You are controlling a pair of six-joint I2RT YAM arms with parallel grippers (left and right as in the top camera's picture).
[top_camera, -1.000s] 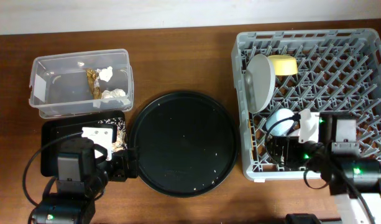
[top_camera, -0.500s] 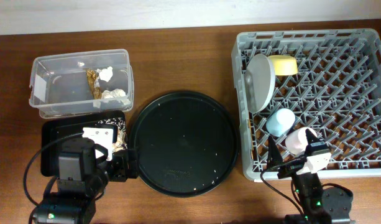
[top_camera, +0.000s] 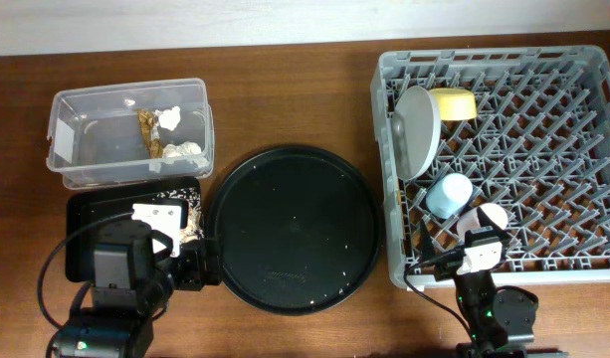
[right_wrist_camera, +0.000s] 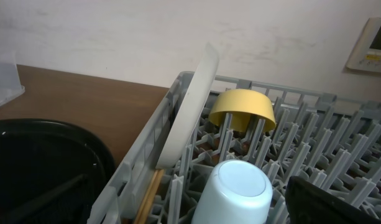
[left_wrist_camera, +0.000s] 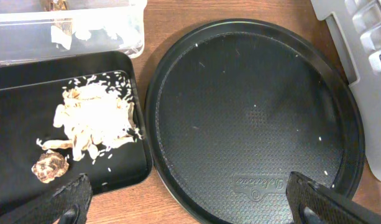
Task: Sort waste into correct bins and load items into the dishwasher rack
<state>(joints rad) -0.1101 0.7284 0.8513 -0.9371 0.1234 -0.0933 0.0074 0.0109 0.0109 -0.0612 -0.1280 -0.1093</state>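
Note:
The grey dishwasher rack (top_camera: 543, 129) holds the upright grey-green plate (top_camera: 417, 129), the yellow bowl (top_camera: 452, 102), the upturned light blue cup (top_camera: 448, 195) and the pink cup (top_camera: 484, 221). The wooden chopsticks (right_wrist_camera: 146, 194) lie in the rack beside the plate (right_wrist_camera: 190, 106). The clear tub (top_camera: 76, 139) holds white tissue bits (top_camera: 182, 151) and the golden-brown wrapper (top_camera: 150, 132). The flat black tray (left_wrist_camera: 28, 93) holds tan food scraps (left_wrist_camera: 94, 118). My left gripper (left_wrist_camera: 190, 205) is open and empty over the tray's edge. My right gripper (top_camera: 452, 261) is open and empty at the rack's front edge.
The large round black tray (top_camera: 290, 229) lies between the flat tray and the rack, with only a few crumbs on it. The rack's right half has bare pegs. A wall runs along the back of the table.
My right gripper turned at the rack's front edge. The left arm has not moved.

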